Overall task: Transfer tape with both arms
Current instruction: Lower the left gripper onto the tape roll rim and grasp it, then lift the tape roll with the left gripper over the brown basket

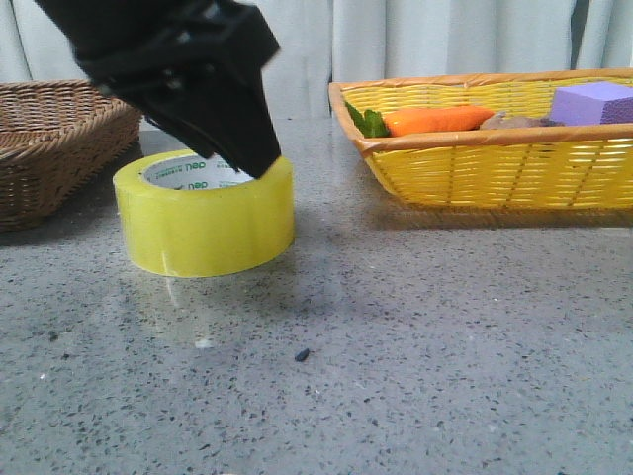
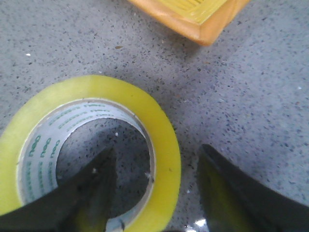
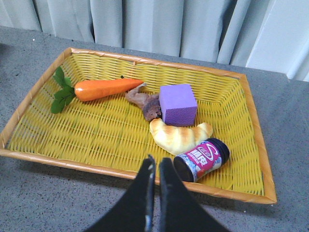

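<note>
Front view showed me the tape lying flat on the speckled grey table, at about nine o'clock from the table's middle, between the brown wicker basket and the yellow basket. My left gripper hung over the roll, its black tip reaching down to the roll's top rim on the side nearest the yellow basket. The left wrist camera explained the pose: the jaws stood apart, one finger down inside the white core and the other outside the yellow wall, so the wall sat between them, not yet pinched as far as I could see. I judged this the right way to take a roll lying flat, since a grip across the whole width would ask for a wider opening. The right gripper had its fingers pressed together with nothing in them, and it hovered near the yellow basket's closer rim, looking down on a carrot, a purple block, a croissant and a small can. It seemed parked there out of the way, waiting for the handover. The pickup looked about to begin; the transfer itself remained to be done.
</note>
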Available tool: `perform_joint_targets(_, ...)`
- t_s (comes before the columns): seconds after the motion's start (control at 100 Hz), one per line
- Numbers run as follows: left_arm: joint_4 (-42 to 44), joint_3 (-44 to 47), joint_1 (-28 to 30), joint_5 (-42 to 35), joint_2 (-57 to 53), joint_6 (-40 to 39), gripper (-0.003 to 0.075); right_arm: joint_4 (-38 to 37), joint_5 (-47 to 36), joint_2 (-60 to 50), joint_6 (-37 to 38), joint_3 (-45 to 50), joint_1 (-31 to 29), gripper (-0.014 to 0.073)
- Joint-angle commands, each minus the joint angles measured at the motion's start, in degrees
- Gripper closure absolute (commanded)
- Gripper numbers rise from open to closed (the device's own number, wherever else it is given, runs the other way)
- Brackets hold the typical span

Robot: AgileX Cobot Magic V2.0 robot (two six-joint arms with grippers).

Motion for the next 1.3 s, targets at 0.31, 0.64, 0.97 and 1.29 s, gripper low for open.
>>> perform_joint_targets(0.31, -0.6, -4.6, -0.2, -1.3, 6.3, 0.1, 0.0386, -2.7, -3.4, 0.2, 0.2, -1.3, -0.4, 0.0659)
perform_joint_targets(0.64, -0.6, -4.9, -0.2, -1.0, 6.4, 0.1, 0.0612, -2.7, -3.4, 0.2, 0.2, -1.3, -0.4, 0.066)
perform_joint_targets(0.97, 2.9, -15.6, -0.2, 7.7, 6.3, 0.1, 0.0659, -2.8, -3.4, 0.2, 0.2, -1.3, -0.4, 0.066)
perform_joint_targets(1.29, 11.3, -30.0, 2.8, 15.3, 5.2, 0.1, 0.0659, -2.9, -3.4, 0.2, 0.2, -1.3, -0.4, 0.066)
